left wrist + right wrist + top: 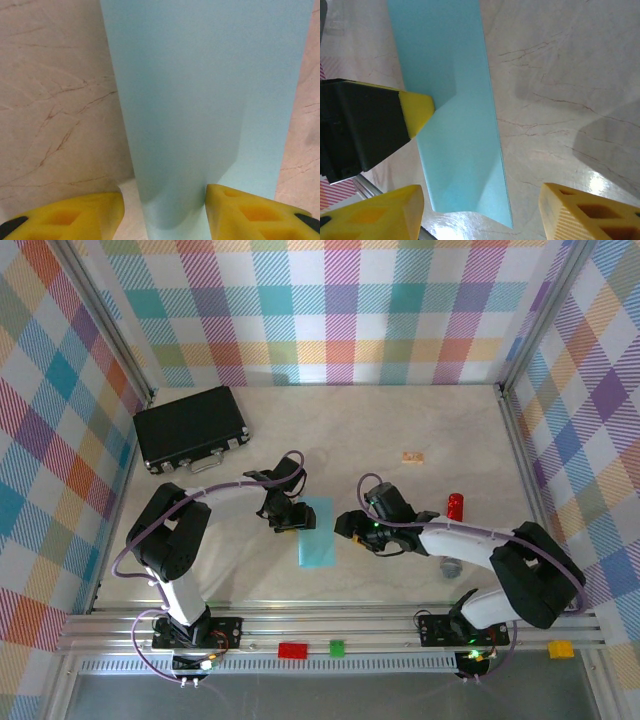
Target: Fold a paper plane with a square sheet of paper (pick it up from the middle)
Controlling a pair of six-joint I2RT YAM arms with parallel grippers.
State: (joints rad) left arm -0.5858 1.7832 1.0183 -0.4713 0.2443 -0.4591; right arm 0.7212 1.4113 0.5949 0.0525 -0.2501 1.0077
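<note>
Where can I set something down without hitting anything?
Free: far strip between black case and tan scrap; near patch this side of the square sheet of paper. Crowded: centre, where left gripper and right gripper flank it.

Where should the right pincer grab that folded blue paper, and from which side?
Probably the near end of the square sheet of paper, from above: folded narrow, it fits inside the right pincer, while the left pincer occupies its left edge.
</note>
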